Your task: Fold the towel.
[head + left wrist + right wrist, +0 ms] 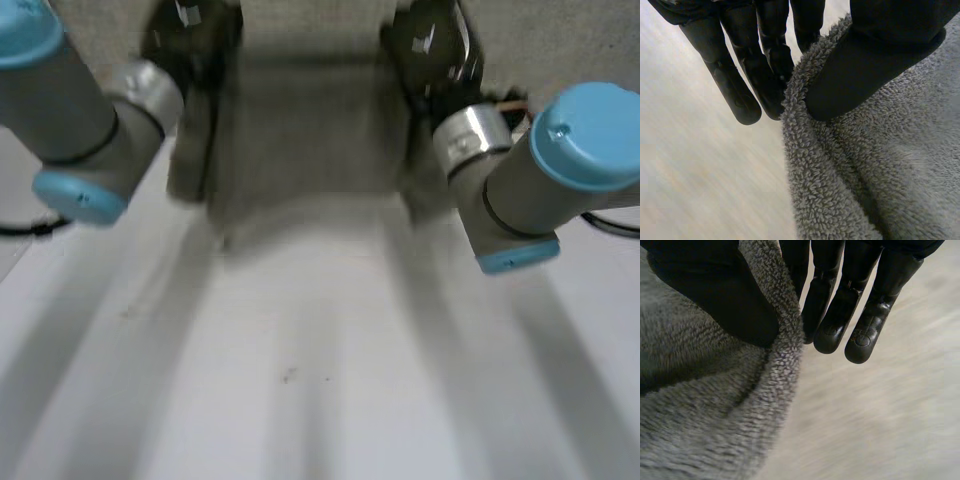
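The grey towel sits in the upper middle of the head view, stretched between my two hands and apparently lifted off the white tabletop. I judge this to be the carry stage of a fold. Next I need to bring the held edge over, both sides level, and lay it down flat.

My left hand pinches one side edge between thumb and fingers, and my right hand pinches the opposite edge the same way. The wrist views tell me the grip; the head view tells me the cloth's span and level.
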Controlling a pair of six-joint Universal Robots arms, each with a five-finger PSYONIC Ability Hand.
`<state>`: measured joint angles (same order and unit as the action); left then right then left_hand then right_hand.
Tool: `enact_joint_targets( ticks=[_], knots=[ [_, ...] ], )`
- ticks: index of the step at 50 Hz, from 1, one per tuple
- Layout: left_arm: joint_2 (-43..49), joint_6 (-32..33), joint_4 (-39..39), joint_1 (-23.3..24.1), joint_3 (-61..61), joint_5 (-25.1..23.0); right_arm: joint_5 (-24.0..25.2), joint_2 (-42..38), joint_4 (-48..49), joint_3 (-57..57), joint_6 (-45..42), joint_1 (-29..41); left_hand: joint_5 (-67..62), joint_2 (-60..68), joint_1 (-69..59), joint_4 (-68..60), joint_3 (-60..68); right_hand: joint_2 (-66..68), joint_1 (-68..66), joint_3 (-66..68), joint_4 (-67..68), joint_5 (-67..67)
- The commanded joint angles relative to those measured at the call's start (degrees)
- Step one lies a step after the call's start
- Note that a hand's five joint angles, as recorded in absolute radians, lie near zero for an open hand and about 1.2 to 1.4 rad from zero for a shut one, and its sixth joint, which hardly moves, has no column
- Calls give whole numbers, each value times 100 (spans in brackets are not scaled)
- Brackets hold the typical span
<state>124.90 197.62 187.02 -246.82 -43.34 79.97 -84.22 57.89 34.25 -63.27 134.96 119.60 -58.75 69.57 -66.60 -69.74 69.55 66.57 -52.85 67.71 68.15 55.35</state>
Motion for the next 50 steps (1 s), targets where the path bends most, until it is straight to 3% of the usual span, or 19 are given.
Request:
enact_joint_targets(
  ticks=[1,7,12,15,21,26,28,29,30,31,33,34,36,45,50],
  knots=[
    [-562,13,1328,108,-830,186,441,240,902,-835,-242,19,-1125,1043,-1340,-1026,1045,1343,-2715,1229,1185,1465],
    [-554,31,1223,108,-1959,160,503,144,-173,-1179,-233,-42,-1125,1043,-1340,-1026,1045,1343,-2715,1229,1185,1465],
    [-423,57,864,152,-3485,133,608,-128,-1672,-1609,-233,-103,-1125,1043,-1340,-1026,1045,1343,-2715,1229,1185,1465],
    [-387,92,810,178,-3796,133,626,-164,-1983,-1742,-233,-139,-1125,1043,-1340,-1026,1045,1343,-2715,1229,1185,1465],
    [-422,663,292,425,-4587,142,591,-85,-2977,-2164,-198,-174,-1125,1043,-1340,-1026,1045,1343,-2715,1229,1185,1465],
    [-765,1041,-385,512,-4938,168,573,284,-3855,-2260,-180,-183,-1125,1043,-1340,-1026,1045,138,-1510,23,-20,259],
    [-1062,1077,-770,521,-5174,134,591,521,-4214,-2278,-93,-183,-1125,1043,-1340,-1026,1045,-1785,413,-1900,-1944,-1664],
    [-1064,1077,-772,521,-5175,133,591,522,-4216,-2278,-93,-183,-1125,1043,-1340,-1026,1045,-1796,424,-1911,-1954,-1675],
    [-1177,1085,-885,530,-5271,125,591,591,-4259,-2278,3,-183,-811,729,-1026,-712,731,-2845,1473,-2960,-3004,-2724],
    [-1178,1085,-886,530,-5272,125,591,592,-4260,-2278,4,-183,-808,725,-1022,-708,728,-2856,1484,-2971,-3014,-2735],
    [-1379,1085,-1009,591,-5351,142,600,741,-4242,-2252,345,-253,2402,-2485,2187,2501,-2482,-4313,2941,-4428,-4471,-4192],
    [-1380,1085,-1009,592,-5351,142,600,741,-4242,-2252,347,-253,2422,-2504,2207,2521,-2502,-4319,2947,-4434,-4478,-4198],
    [-1529,1103,-1027,661,-5281,160,626,960,-4234,-2112,758,-367,4903,-4985,4688,5002,-4983,-4772,3400,-4887,-4931,-4651],
    [-1688,1085,-983,486,-4613,125,696,944,-4181,-1364,1490,-490,5013,-5095,4798,5112,-5093,-4824,3452,-4939,-4982,-4703],
    [-1364,1103,-983,170,-3946,81,1012,111,-4224,-487,1490,-438,5013,-5095,4798,5112,-5092,-4673,3301,-4788,-4831,-4552]
  ],
)
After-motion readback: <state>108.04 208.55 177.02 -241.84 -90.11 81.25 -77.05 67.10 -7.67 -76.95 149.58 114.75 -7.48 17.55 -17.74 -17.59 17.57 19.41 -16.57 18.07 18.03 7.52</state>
